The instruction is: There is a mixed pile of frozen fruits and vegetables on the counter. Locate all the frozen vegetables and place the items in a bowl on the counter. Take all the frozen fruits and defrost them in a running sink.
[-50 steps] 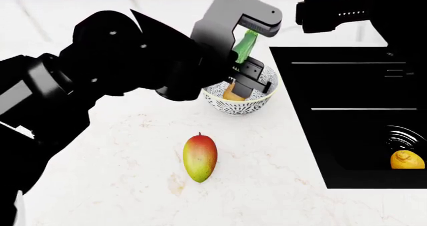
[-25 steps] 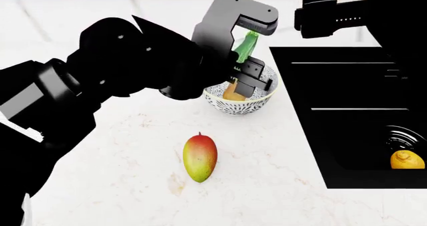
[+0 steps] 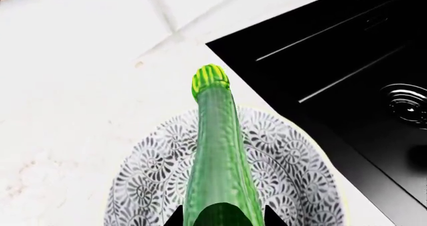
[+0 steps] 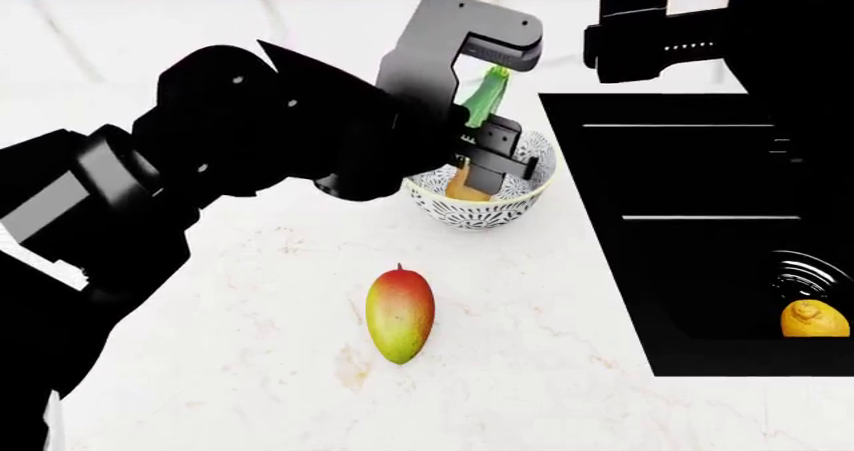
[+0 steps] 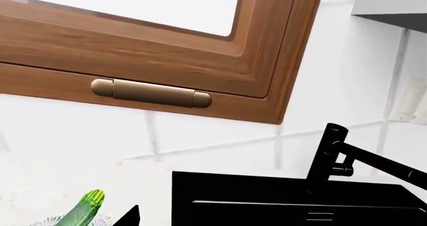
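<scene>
Head view: my left jaws grip the cucumber, now slightly lower over the bowl; release remains. Potato inside. Mango waits on the surface; lemon in the sink. My right jaws are partly seen. No legible writing.
</scene>
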`<state>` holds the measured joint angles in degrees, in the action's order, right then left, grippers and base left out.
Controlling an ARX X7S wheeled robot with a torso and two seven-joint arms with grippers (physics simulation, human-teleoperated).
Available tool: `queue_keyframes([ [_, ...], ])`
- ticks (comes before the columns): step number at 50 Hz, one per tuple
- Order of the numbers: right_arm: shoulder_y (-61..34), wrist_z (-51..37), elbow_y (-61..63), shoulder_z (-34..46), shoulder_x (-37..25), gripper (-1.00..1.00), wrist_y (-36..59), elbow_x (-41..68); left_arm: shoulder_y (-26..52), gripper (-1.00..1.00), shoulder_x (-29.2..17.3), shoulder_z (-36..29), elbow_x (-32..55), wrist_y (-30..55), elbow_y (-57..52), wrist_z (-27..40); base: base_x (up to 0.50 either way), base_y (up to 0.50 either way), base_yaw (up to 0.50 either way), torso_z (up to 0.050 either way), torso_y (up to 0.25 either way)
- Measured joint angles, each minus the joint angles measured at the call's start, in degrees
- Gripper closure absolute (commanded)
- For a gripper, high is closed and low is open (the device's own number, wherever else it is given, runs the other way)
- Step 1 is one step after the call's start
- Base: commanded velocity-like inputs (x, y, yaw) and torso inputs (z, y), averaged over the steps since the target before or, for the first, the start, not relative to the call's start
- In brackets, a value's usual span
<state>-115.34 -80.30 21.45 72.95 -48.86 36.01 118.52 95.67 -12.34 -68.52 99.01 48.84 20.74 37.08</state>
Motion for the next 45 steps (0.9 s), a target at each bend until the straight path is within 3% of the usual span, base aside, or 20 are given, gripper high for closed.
queue_keyframes([
  [20, 0.2, 0.0, -0.1, 0.1, 0.3, -1.00, 0.1, -0.2, -0.7, 1.00, -0.2, -0.2, -0.1, -0.6, 0.4, -0.2, 0.00, 0.00, 0.00, 0.001, 0.000],
  [21, 0.2, 0.0, -0.2, 0.1, 0.3, -1.00, 0.1, -0.2, -0.7, -1.00, -0.2, -0.1, -0.1, -0.7, 0.4, -0.2, 0.00, 0.00, 0.00, 0.000, 0.000],
  [45, 0.4, 0.0, -0.2, 0.2, 0.4, -1.00, 0.1, -0.3, -1.1, -1.00, -0.3, 0.0, 0.0, -1.8, 1.3, 0.1, 0.00, 0.00, 0.00, 0.000, 0.000],
])
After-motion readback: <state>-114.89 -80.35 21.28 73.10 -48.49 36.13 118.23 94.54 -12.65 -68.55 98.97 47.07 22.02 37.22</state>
